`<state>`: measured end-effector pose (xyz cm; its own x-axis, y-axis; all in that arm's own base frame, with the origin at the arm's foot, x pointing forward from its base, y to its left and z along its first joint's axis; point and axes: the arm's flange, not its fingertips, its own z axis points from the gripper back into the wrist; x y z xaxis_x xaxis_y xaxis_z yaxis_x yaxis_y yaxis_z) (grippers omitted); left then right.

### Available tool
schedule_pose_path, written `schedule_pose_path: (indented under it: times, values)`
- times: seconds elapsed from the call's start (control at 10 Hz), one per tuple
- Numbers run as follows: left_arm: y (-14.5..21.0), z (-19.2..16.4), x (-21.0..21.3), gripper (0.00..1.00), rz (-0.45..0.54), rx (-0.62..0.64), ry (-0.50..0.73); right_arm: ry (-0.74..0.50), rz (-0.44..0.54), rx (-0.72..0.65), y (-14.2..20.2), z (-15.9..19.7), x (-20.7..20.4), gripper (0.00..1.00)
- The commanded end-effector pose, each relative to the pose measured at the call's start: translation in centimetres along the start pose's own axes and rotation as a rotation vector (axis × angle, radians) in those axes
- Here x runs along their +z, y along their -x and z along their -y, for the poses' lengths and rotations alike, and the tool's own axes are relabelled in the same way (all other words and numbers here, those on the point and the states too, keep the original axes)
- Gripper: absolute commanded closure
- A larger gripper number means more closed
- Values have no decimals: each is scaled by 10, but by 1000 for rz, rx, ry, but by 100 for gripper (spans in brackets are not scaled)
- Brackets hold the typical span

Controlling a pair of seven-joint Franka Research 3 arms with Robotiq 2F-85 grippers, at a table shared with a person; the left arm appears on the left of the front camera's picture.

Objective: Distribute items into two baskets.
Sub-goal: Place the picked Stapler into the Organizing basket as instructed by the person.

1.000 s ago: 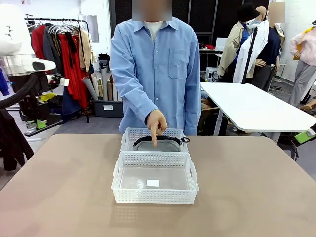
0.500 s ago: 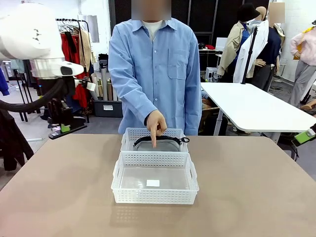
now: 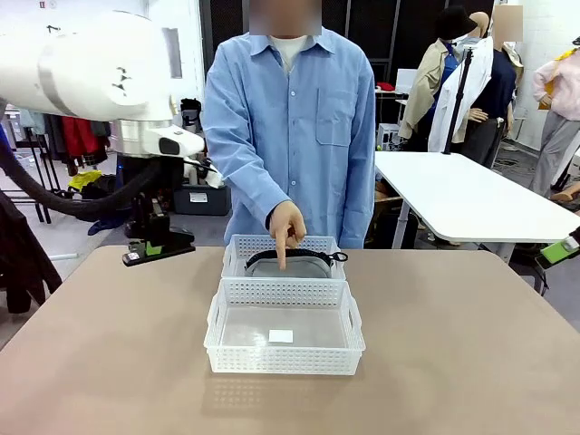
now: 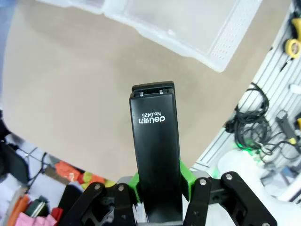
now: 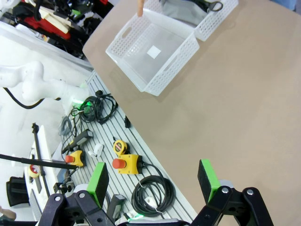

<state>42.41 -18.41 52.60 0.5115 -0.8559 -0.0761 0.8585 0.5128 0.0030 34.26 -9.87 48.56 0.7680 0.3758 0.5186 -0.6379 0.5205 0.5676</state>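
My left gripper (image 3: 154,245) hangs above the table's far left, left of the baskets, shut on the small black stapler (image 3: 136,258). In the left wrist view the stapler (image 4: 154,141) stands between the green pads of that gripper (image 4: 159,181). The grey waist bag (image 3: 308,267) with its black strap lies in the far basket (image 3: 237,246). A person's hand (image 3: 288,227) points a finger down into it. The near basket (image 3: 285,359) holds nothing but its small white label. My right gripper (image 5: 153,188) is open, high above the table, well away from the labelled basket (image 5: 150,52).
The person stands at the table's far edge behind the baskets. Bare tabletop (image 3: 471,344) lies on both sides of them. Off the table's robot side, a rail (image 5: 117,141) carries cables and yellow stop buttons. A white table (image 3: 462,195) stands at the back right.
My left arm has swung in from the far left toward the baskets and come lower, carrying the stapler. The person's pointing hand, the bag and both baskets have stayed put.
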Motion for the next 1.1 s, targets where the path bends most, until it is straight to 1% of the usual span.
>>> schedule_pose_path:
  times: [0.0, 0.2, 0.5, 0.6, 0.7, 1.0]
  values:
    - [-14, 6, -1, 100, -44, -83, -55, -5, 7, 7, 0, -1, 1, 0]
    - [-40, 15, -4, 100, -61, -159, -76, -5, 7, 7, 0, -1, 1, 0]
    - [-77, 17, -7, 100, -32, -253, -64, -5, 7, 7, 0, -1, 1, 0]
    - [-88, 20, -12, 100, -23, -291, -50, -5, 7, 7, 0, -1, 1, 0]
    - [-99, 22, -18, 100, -43, -336, -26, -5, 7, 7, 0, -1, 1, 0]
    - [-120, 41, -29, 100, -22, -419, -20, -5, 7, 7, 0, -1, 1, 0]
